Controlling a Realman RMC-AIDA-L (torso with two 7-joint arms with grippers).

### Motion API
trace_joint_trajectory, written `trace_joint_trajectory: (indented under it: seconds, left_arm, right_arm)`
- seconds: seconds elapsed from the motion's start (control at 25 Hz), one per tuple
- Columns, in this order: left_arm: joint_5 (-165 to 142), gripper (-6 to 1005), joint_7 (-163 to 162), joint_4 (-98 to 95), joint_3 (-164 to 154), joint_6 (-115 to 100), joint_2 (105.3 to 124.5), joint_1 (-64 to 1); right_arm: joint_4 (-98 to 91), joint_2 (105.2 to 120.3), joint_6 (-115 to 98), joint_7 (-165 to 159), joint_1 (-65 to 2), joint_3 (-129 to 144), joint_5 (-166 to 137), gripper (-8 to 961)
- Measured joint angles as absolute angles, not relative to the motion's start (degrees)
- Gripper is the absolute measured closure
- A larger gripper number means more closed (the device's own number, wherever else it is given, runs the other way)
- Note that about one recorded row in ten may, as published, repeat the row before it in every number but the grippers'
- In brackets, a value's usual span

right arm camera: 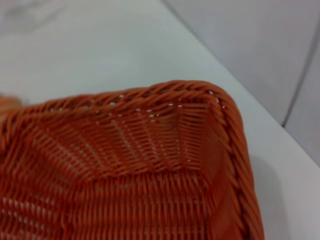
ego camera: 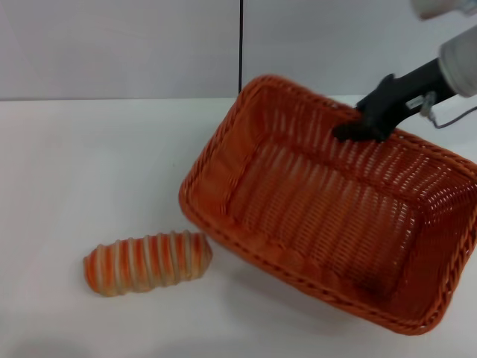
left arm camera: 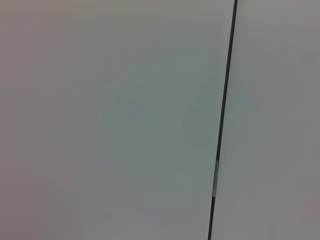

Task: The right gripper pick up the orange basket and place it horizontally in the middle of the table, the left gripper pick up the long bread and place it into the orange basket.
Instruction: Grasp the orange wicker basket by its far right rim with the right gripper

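On my head cam the right gripper point(ego camera: 358, 128) is reaching in from the upper right and it's got the far rim of the basket point(ego camera: 313, 216) pinched between its black fingers, so clenched on the rim as far as I can see. The basket sits at an angle, one corner pointing toward the back wall, and it takes up most of the right half of the table point(ego camera: 89, 171). It looks a bit tipped, with the near-left side low and a shadow under that edge, but I can't say for sure whether it's fully off the surface.

The bread point(ego camera: 147, 262) is lying flat on the table at front left, just beside the basket's near-left corner but not touching it.

Right wrist cam just gives me a close look at one basket corner point(right arm camera: 165, 145), braided rim and weave, with white table past it. No fingers visible there.

Left wrist cam only shows the grey wall point(left arm camera: 110, 120) with a thin dark seam point(left arm camera: 222, 125) running down it. The left gripper isn't in any view, so I can't tell its jaw state.
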State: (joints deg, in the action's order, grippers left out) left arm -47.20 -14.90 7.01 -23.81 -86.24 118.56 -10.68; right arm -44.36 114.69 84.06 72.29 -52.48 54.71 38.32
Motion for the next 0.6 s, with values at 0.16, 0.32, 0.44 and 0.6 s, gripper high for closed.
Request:
trace_joint_trajectory:
  seconds: [0.16,0.32,0.44,0.6]
  left_arm:
    - [-47.20,485,-14.89,7.21,-23.87,-86.24,118.56,-10.25]
    - [-47.20,485,-14.87,7.39,-23.90,-86.15,118.63,-9.26]
    - [-47.20,485,-14.86,7.40,-23.91,-86.14,118.65,-8.70]
    - [-47.19,485,-14.85,7.47,-23.88,-86.13,118.65,-8.16]
  right_arm:
    - [-46.81,116.09,80.15,76.98,-52.22,59.82,37.52,806]
    - [-48.99,116.88,74.48,77.42,-51.91,64.90,35.40,806]
    - [-49.78,117.10,71.24,77.11,-52.54,66.59,32.88,806]
    - [-51.20,117.39,68.05,78.47,-52.75,66.76,31.49,806]
